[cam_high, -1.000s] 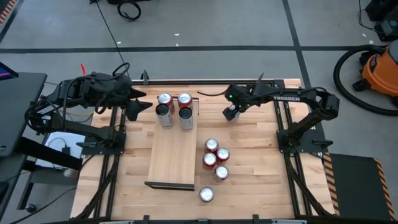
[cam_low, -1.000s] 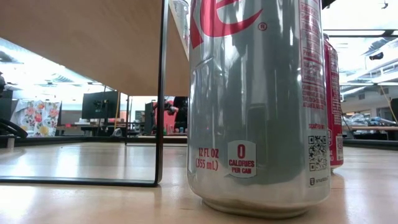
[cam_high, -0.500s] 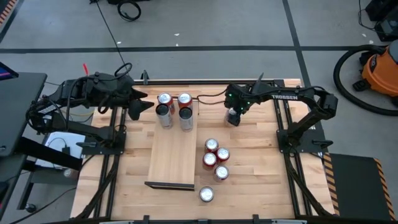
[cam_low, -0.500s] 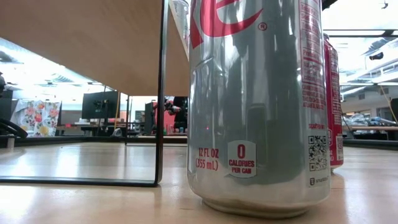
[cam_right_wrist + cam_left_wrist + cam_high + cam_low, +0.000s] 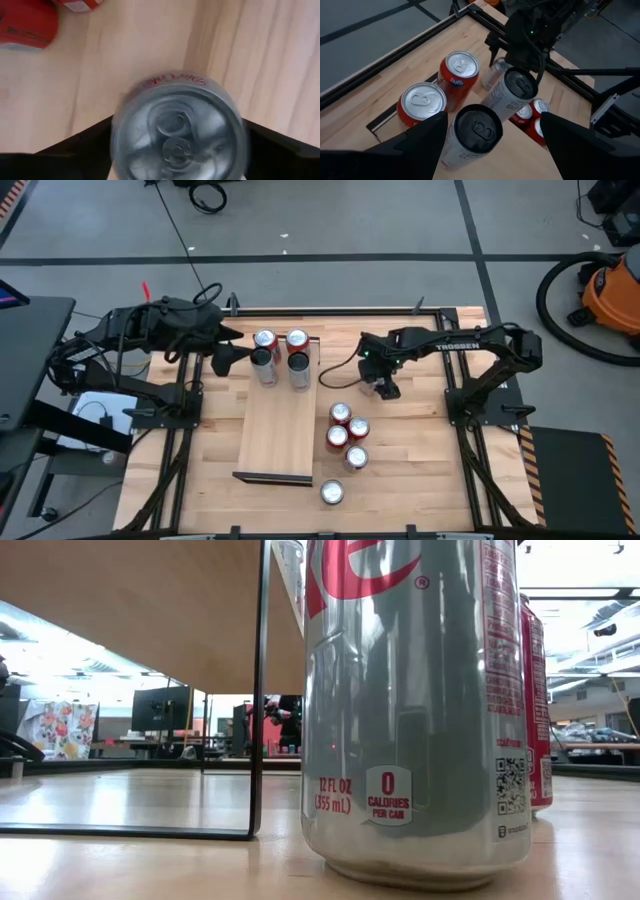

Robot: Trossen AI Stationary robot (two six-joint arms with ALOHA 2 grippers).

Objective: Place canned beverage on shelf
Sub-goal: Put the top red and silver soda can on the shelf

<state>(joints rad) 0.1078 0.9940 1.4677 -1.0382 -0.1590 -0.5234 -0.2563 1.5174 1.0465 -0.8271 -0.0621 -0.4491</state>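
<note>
Our right hand [image 5: 384, 387] sits over the table [image 5: 420, 450] just beyond the cluster of cans [image 5: 345, 435] standing right of the shelf [image 5: 279, 435]. In the right wrist view a silver can [image 5: 177, 127] fills the space between the two dark fingers [image 5: 75, 145], its top facing the camera. The fingers flank it closely, but we cannot tell whether they are pressing on it or merely straddling it, nor whether the can stands on the table or is lifted.

Our left hand [image 5: 222, 360] waits spread open and empty beside the far end of the shelf, with four cans [image 5: 470, 110] right in front of it.

Risks, as we judge them: if the grip is loose or off-centre, the smooth can could slip or tilt once lifted. On the way across, the can could clip the neighbouring red cans or the four already standing on the shelf and topple them. The dark lip [image 5: 272, 477] at the shelf's near end could also catch a low carry.

The shelf holds those four cans bunched at its far end, two red-bodied, two with dark tops; the rest of the board is bare. One more can [image 5: 331, 493] stands alone on the table near the front edge.
</note>
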